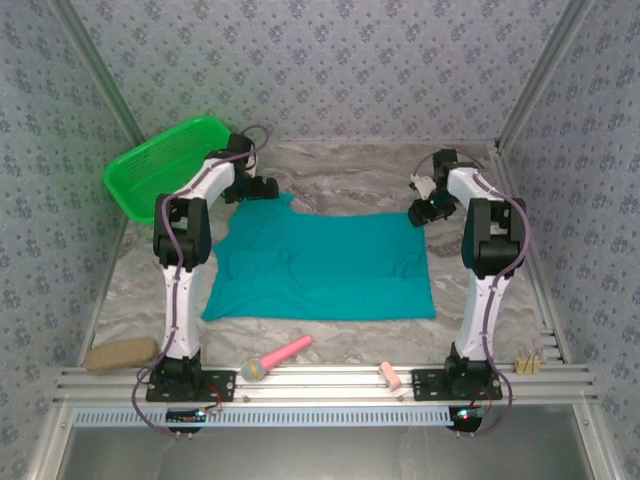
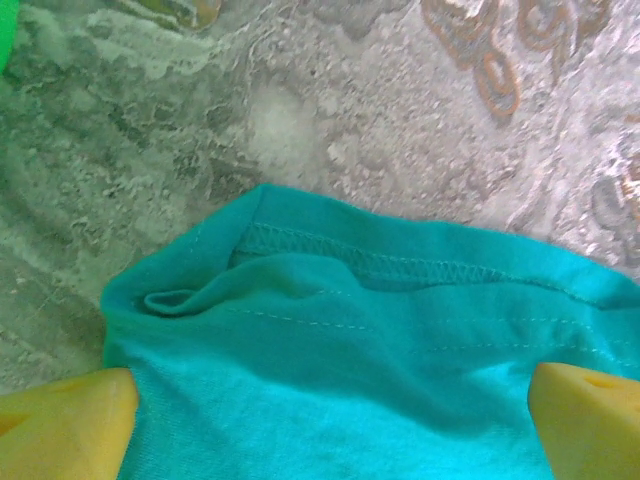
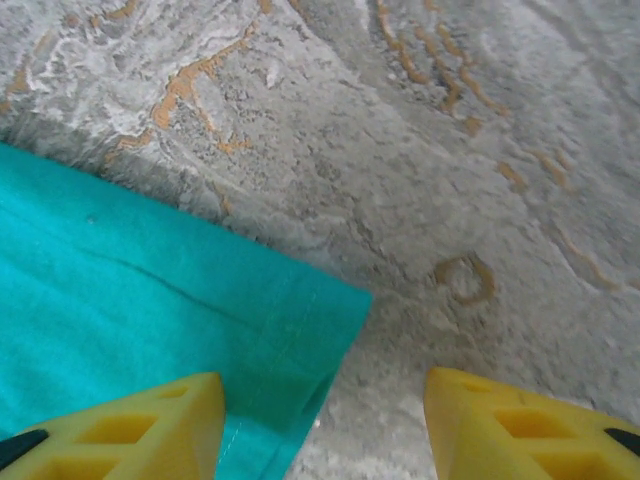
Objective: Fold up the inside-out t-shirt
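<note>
The inside-out t-shirt (image 1: 320,265) lies spread on the marbled table, teal, with wrinkles on its left half. My left gripper (image 1: 266,190) is down at the shirt's far-left corner. In the left wrist view that gripper (image 2: 330,430) is open wide, and a hemmed, rumpled fold of the shirt (image 2: 330,330) lies between its yellow fingertips (image 2: 60,425). My right gripper (image 1: 421,212) is at the far-right corner. Seen from the right wrist, this gripper (image 3: 325,430) is open; the shirt's corner (image 3: 150,300) reaches into the gap beside the left fingertip (image 3: 130,430), and bare table fills the rest.
A green mesh basket (image 1: 165,165) stands at the far left. Along the near edge lie a tan block (image 1: 122,353), a pink-handled brush (image 1: 275,358), a small pink piece (image 1: 390,377) and small wooden pieces (image 1: 528,364). Patterned walls enclose the table.
</note>
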### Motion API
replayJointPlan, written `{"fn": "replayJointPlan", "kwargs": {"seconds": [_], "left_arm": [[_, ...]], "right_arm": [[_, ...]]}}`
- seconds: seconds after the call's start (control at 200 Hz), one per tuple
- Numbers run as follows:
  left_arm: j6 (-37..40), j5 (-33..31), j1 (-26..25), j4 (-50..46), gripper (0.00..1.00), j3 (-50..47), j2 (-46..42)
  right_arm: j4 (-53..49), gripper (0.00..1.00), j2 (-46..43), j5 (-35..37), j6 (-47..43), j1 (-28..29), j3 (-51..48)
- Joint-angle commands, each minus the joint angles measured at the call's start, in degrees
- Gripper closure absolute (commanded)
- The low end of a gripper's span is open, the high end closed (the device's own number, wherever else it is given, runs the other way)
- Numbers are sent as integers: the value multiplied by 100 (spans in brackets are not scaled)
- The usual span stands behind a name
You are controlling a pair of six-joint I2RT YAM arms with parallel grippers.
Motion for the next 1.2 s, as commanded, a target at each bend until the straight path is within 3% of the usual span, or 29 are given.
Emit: {"fn": "replayJointPlan", "kwargs": {"seconds": [0.0, 0.115, 0.24, 0.325, 0.42, 0.525, 0.645, 0.795, 0.91, 1.194], "left_arm": [[-131, 496, 43, -60, 3, 186, 180], [-165, 772, 43, -65, 16, 315, 291], [-195, 808, 43, -133, 39, 368, 338], [-160, 839, 43, -230, 64, 379, 354], [-126, 787, 43, -407, 100, 441, 273], [-142, 695, 43, -329, 100, 411, -22], [-96, 453, 18, -37, 100, 255, -554], [102, -69, -53, 1032, 100, -735, -1533], [282, -75, -71, 1744, 100, -1449, -2093], [1685, -56, -247, 2594, 100, -2887, -3170]], "right_arm": [[-141, 47, 207, -258, -429, 35, 273], [-261, 55, 370, -495, -650, 39, 511], [-512, 71, 580, -439, -794, 45, 715], [-577, 80, 614, -449, -850, 45, 726], [-430, 96, 342, -702, -852, 58, 618], [198, 100, -221, -981, -1043, 76, 240], [542, 100, -721, -1189, -1843, 123, -73], [939, 100, -1091, -756, -2606, 177, -505], [1098, 100, -1364, -532, -3206, 158, -922], [1938, 100, -2362, -1357, -4530, 15, -2266]]}}
